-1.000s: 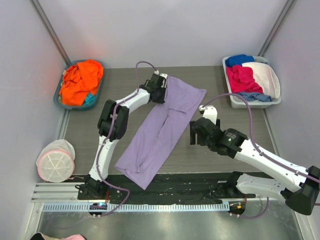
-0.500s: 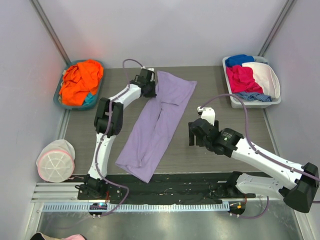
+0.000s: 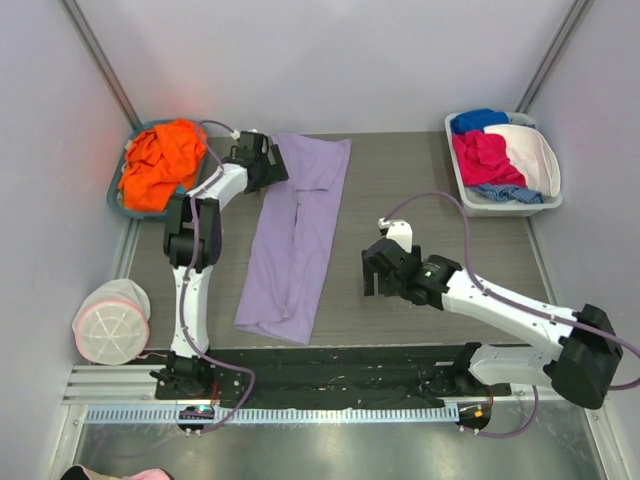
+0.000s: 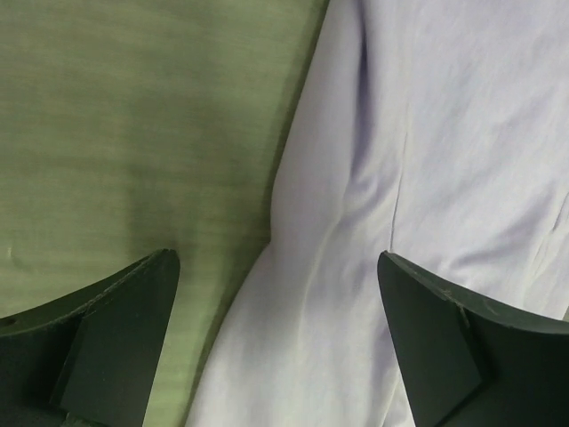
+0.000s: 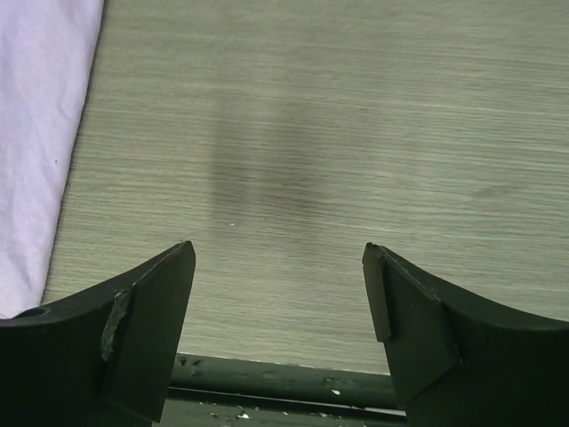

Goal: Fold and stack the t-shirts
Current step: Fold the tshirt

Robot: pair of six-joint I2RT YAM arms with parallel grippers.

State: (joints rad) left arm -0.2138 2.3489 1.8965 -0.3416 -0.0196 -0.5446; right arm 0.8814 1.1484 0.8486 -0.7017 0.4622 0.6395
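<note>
We can read no text, label, brand, number or sign in any of the three views. Nothing on the surfaces we see resolves into letters or digits.
</note>
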